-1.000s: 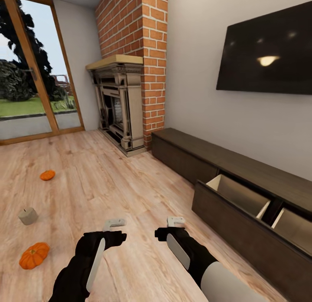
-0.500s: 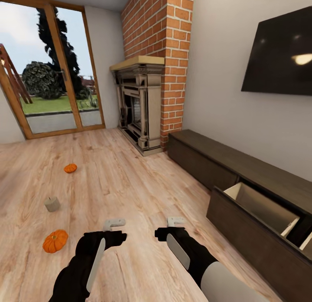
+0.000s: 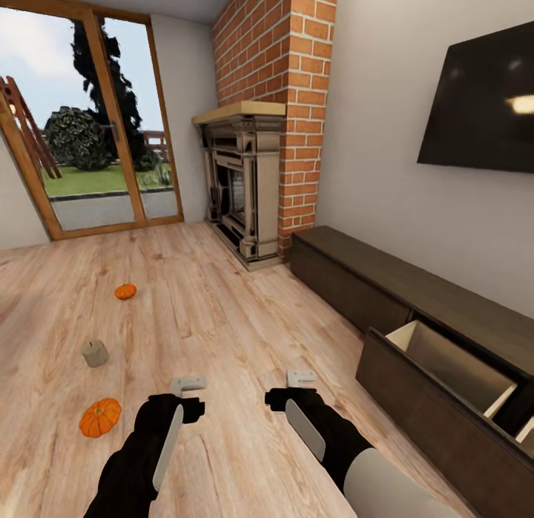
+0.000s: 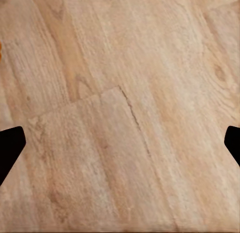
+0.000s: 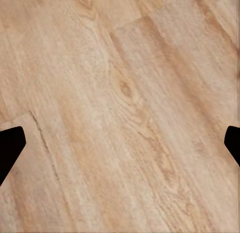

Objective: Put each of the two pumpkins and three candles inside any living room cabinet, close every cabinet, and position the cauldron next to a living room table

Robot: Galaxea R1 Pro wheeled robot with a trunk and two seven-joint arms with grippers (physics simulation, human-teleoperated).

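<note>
Two pumpkins (image 3: 100,417) (image 3: 125,291), candle (image 3: 95,352) seen on floor (image 3: 222,325); cabinet (image 3: 445,369) drawer open; both jaws held apart, empty.

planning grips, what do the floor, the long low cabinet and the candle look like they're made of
Floor: pale wood planks, matte finish, with visible grain, knots and board seams.
Cabinet: dark brown wood or veneer, matte, with faint grain on its top; the open drawer is lined with pale beige board.
Candle: smooth beige cylinder, probably wax, though it is too small to be sure.
</note>
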